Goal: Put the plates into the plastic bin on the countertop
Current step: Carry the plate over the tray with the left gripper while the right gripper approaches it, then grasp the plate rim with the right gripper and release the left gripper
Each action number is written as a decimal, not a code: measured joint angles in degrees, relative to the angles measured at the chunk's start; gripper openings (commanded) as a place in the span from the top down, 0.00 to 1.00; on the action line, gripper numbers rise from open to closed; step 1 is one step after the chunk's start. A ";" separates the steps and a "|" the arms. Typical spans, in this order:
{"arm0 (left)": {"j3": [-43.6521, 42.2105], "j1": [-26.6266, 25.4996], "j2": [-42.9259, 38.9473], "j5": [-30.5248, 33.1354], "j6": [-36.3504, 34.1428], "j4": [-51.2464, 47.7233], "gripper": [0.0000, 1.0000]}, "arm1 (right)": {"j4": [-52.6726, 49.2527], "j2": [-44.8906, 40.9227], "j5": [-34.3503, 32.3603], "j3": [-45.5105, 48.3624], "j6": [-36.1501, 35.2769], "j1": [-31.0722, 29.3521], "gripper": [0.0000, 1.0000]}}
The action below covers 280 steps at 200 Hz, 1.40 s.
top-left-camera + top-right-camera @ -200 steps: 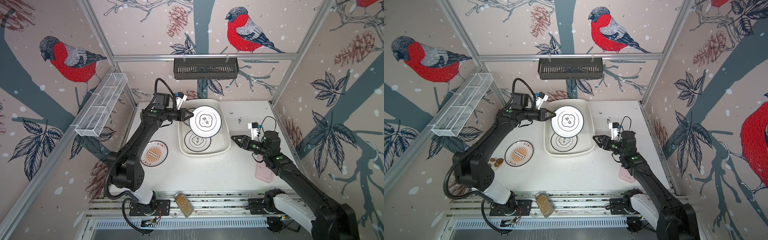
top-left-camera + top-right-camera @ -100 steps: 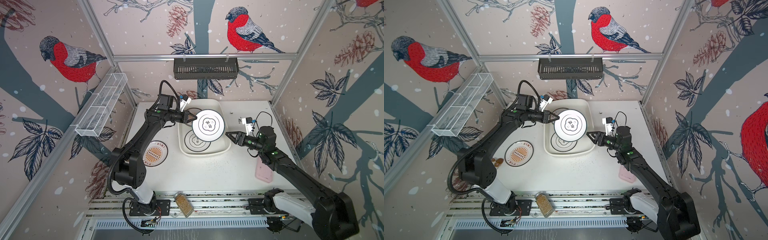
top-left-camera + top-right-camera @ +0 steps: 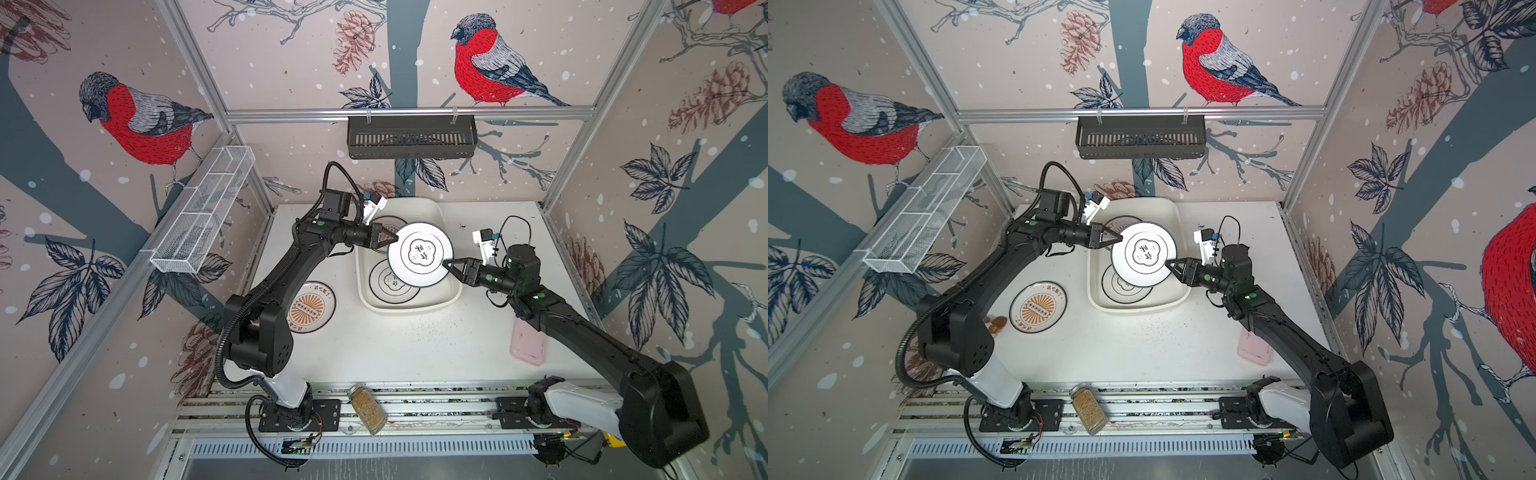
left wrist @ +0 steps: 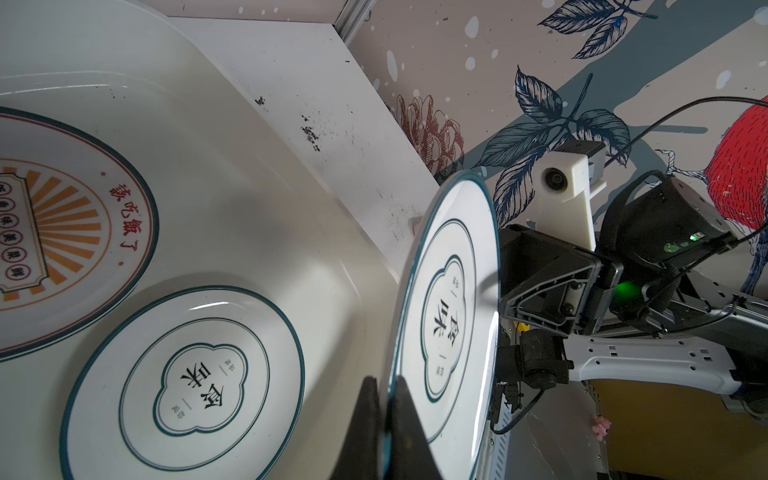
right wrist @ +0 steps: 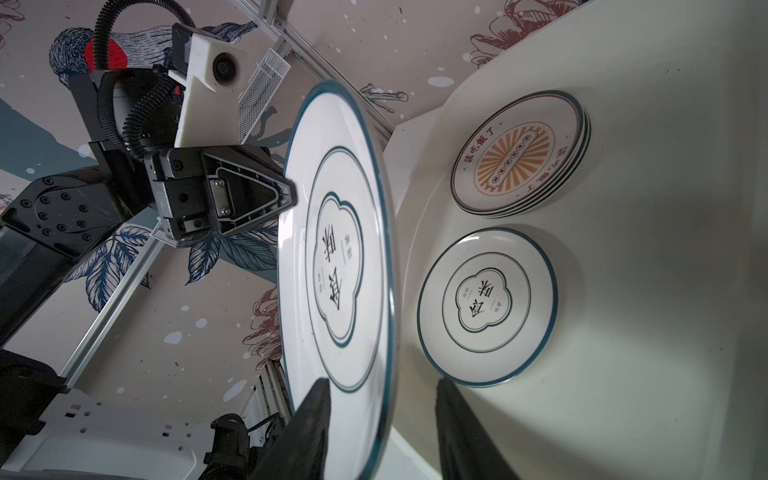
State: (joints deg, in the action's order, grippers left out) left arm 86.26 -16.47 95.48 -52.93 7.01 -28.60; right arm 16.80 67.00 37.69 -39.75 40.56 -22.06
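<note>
The left gripper (image 3: 392, 240) is shut tight on one rim of the cloud plate (image 3: 419, 254), which hangs above the plastic bin (image 3: 409, 306). The right gripper (image 3: 446, 264) straddles the opposite rim, jaws apart, gripping nothing. I judge it should close squarely on that rim. The left gripper can then let go, and the right arm alone can lower the plate into the bin.

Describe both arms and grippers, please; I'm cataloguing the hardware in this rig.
Both the left arm and right arm have matte black links, white base segments and small green lights. A ribbed black hose loops along the left arm; thin black cable loops at the right wrist. The left gripper and right gripper have black triangular fingers with white camera mounts.
</note>
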 measured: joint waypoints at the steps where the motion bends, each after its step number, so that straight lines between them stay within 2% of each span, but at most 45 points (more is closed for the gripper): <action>1: 0.00 -0.02 0.00 0.00 0.00 0.00 1.00 | 0.02 0.00 0.00 0.00 -0.02 0.00 0.62; 105: -0.02 -1.29 0.02 -1.81 -2.51 -0.28 1.00 | 3.37 0.04 -0.87 1.18 3.04 0.11 0.96; 116: -0.02 -1.33 -0.07 -1.90 -2.75 -0.28 1.00 | 3.37 0.09 -1.16 1.18 3.19 0.13 0.96; 127: -0.02 -1.33 -0.15 -1.70 -2.91 -0.28 0.95 | 3.67 0.24 -1.03 1.18 3.26 0.13 0.97; 140: -0.02 -1.33 -0.22 -1.60 -2.93 -0.28 0.84 | 3.91 0.39 -0.92 1.18 3.43 0.13 0.97; 175: -0.02 -1.51 -0.79 -0.61 -1.90 -0.31 0.46 | 4.26 0.85 0.26 1.18 2.78 0.04 0.98; 186: -0.02 -1.55 -1.27 0.90 -1.79 -0.35 0.40 | 4.22 1.03 0.57 1.09 2.73 0.37 0.98; 207: 0.02 -1.55 -2.62 4.94 -1.95 -1.03 0.33 | 3.15 1.68 0.85 -0.02 2.27 1.27 0.98; 238: 0.72 -0.63 -5.73 12.09 -2.93 -2.19 0.30 | -0.46 4.09 1.29 -3.89 -0.28 2.82 0.97; 280: 0.26 5.86 -10.29 15.74 -2.97 -2.01 0.26 | -8.90 11.08 1.49 -11.06 -4.96 3.76 0.97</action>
State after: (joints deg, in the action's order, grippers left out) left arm 86.52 -10.61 85.19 -37.19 4.03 -30.61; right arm 7.90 78.08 39.18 -50.81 35.59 -18.31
